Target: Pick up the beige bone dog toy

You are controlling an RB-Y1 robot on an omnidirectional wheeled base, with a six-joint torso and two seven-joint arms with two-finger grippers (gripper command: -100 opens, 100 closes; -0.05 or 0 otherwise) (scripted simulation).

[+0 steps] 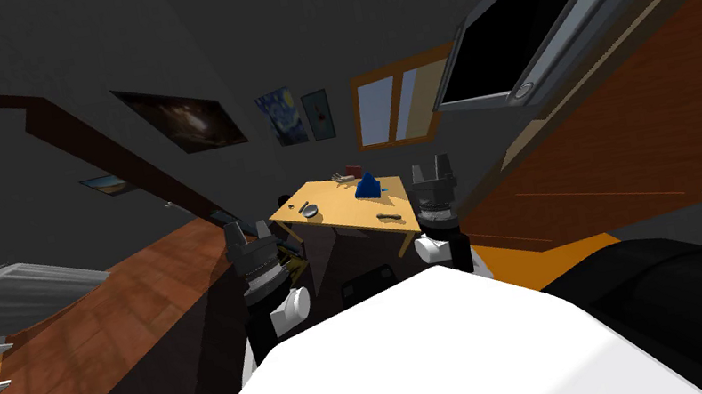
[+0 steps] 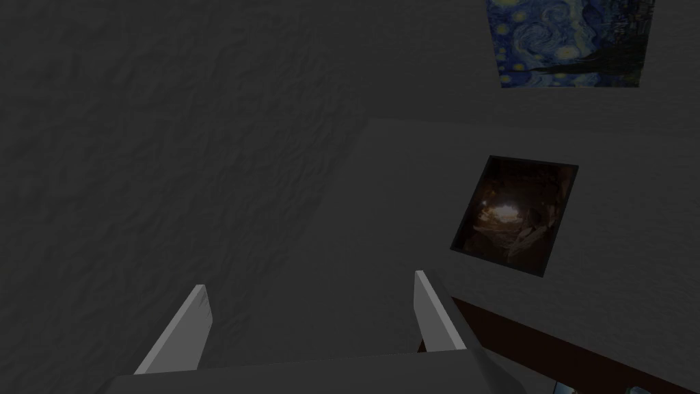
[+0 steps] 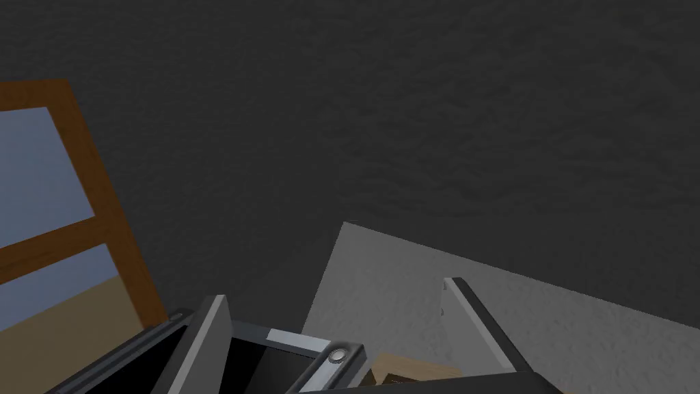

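**Facing a far counter with both arms raised**

A wooden counter [image 1: 338, 210] is standing far ahead, showing between the two raised arms. A blue thing [image 1: 367, 185] is sitting near its middle, with a round grey thing [image 1: 309, 211] to its left. A slim grey shape [image 1: 389, 217], seemingly the bone toy, is lying by the counter's near right edge, though it is too small to be sure. A dark screen [image 1: 510, 35] is hanging on the right. The left gripper [image 1: 245, 231] and right gripper [image 1: 430, 165] are hovering well short of the counter, with their fingers [image 2: 188, 328] standing apart and gripping nothing.

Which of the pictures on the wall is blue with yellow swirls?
The blue picture, hanging between the dark brown picture and the narrow grey picture. Its neighbours are dull, with no yellow swirls.
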